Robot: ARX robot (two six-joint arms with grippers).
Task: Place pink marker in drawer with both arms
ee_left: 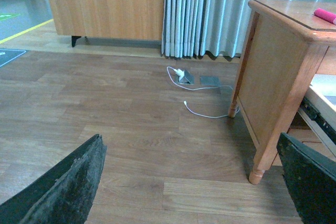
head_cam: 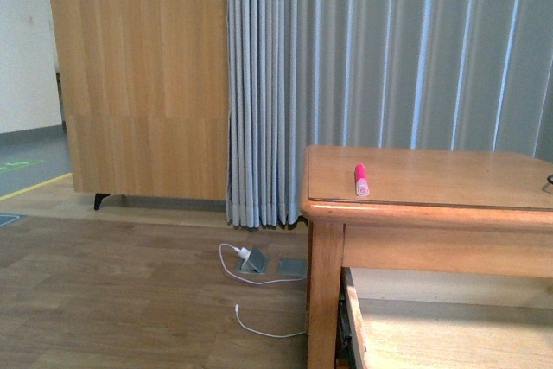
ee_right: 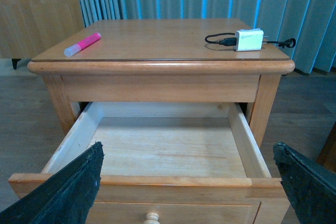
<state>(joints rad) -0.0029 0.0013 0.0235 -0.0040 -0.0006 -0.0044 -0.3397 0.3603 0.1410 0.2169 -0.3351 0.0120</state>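
The pink marker (head_cam: 361, 179) lies on top of the wooden cabinet (head_cam: 432, 205), near its left side; it also shows in the right wrist view (ee_right: 82, 44) and at the edge of the left wrist view (ee_left: 325, 14). The upper drawer (ee_right: 157, 182) is pulled open, its pale inside empty, its round knob (ee_right: 152, 217) at the front. My right gripper (ee_right: 189, 192) is open, in front of the drawer's front panel. My left gripper (ee_left: 194, 187) is open, low over the floor to the left of the cabinet. Neither arm shows in the front view.
A white charger with a black cable (ee_right: 248, 39) lies on the cabinet top's right side. A white cable and grey floor box (ee_left: 185, 77) lie on the wooden floor. Grey curtains (head_cam: 389, 58) hang behind; a large wooden sideboard (head_cam: 143, 97) stands at left.
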